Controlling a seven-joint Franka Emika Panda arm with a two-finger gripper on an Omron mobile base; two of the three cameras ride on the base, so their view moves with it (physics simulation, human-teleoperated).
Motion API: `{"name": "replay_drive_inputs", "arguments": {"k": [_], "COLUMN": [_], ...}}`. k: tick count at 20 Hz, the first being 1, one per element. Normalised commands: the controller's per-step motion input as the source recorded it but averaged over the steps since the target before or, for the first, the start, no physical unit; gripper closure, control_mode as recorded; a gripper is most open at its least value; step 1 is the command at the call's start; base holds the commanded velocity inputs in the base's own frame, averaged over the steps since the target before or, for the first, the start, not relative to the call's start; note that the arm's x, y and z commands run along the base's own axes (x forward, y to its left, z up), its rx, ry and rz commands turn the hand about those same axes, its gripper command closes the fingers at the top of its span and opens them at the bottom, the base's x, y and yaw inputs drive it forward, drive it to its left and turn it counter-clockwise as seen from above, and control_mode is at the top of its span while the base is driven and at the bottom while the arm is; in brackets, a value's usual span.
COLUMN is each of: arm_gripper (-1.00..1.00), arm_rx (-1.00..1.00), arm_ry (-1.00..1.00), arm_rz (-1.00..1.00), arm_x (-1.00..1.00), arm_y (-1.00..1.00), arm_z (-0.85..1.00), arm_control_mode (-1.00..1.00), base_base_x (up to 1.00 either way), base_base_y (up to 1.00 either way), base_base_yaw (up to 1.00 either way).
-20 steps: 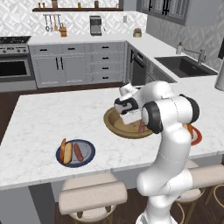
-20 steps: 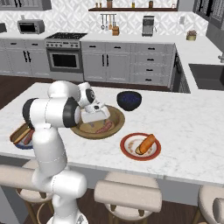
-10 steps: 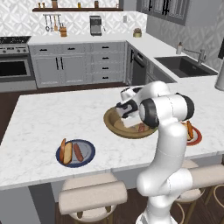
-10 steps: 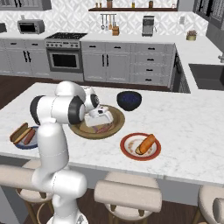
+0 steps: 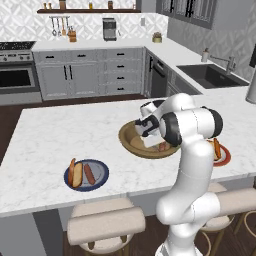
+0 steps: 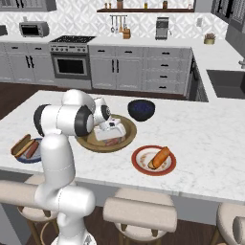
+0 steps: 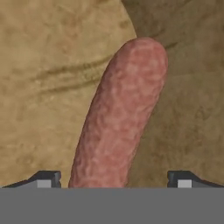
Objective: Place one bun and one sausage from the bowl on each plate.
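The wooden bowl (image 5: pixel 129 142) (image 6: pixel 87 142) (image 7: pixel 48 65) sits mid-counter. My gripper (image 7: pixel 113 180) (image 5: pixel 152 141) (image 6: pixel 110 134) is down inside it and open. A reddish sausage (image 7: pixel 118 122) (image 5: pixel 163 147) (image 6: pixel 113 142) lies on the bowl floor between the two fingertips (image 7: pixel 43 179), and neither tip touches it. The dark blue-grey plate (image 5: pixel 101 172) (image 6: pixel 31 157) carries a bun (image 5: pixel 72 172) (image 6: pixel 20 145) and a sausage (image 5: pixel 90 173) (image 6: pixel 31 149). On the white plate with the red rim (image 5: pixel 223 159) (image 6: pixel 141 164) lies one bun (image 5: pixel 216 148) (image 6: pixel 159 157).
A smaller dark blue bowl (image 6: pixel 141 109) stands just behind the wooden bowl. Padded stools (image 5: pixel 105 227) (image 6: pixel 141 215) line the counter's near edge. A sink (image 5: pixel 210 75) is set in the side counter to the right.
The hand has shifted slightly and sunk lower into the wooden bowl. Plates and their food have not moved.
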Motion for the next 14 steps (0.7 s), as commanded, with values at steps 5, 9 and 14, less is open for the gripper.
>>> {"name": "replay_drive_inputs", "arguments": {"k": [5, 9, 14], "arm_gripper": [1.0, 1.0, 1.0], "arm_rx": [0.0, 0.0, 0.0], "arm_ry": [-0.01, -0.03, -0.09], "arm_rz": [0.0, 0.0, -0.02], "arm_x": [0.0, 0.0, -0.01], "arm_y": [0.03, 0.0, 0.04], "arm_z": [-0.18, -0.12, 0.03], "arm_control_mode": [-1.0, -1.0, -1.0], "base_base_x": [0.0, 0.0, 0.0], "base_base_y": [0.0, 0.0, 0.0], "base_base_yaw": [0.0, 0.0, 0.0]}}
